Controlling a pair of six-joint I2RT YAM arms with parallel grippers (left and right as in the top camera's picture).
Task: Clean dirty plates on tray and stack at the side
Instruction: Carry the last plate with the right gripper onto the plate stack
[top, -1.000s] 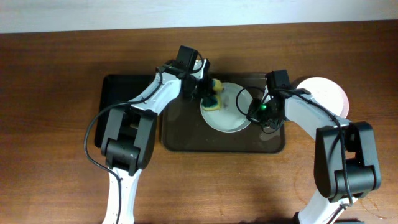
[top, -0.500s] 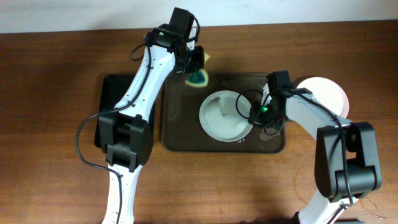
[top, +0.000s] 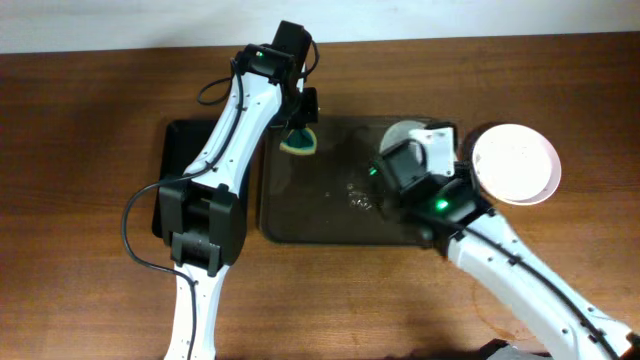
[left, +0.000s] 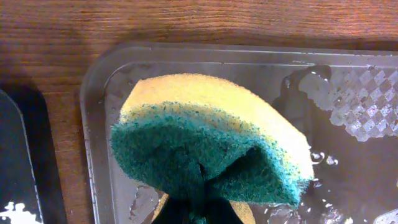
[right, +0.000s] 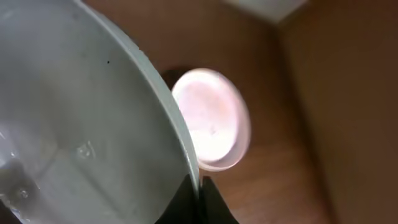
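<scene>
The tray (top: 310, 215) carries a few water droplets (top: 358, 198), with the left gripper (top: 300, 122) pinched on a folded sponge (left: 205, 143) over its far left corner, while the right gripper (right: 199, 193) clamps the rim of a wet plate (right: 74, 124) tilted above its right end, near a white plate (top: 515, 163) on the table (top: 90, 100).
</scene>
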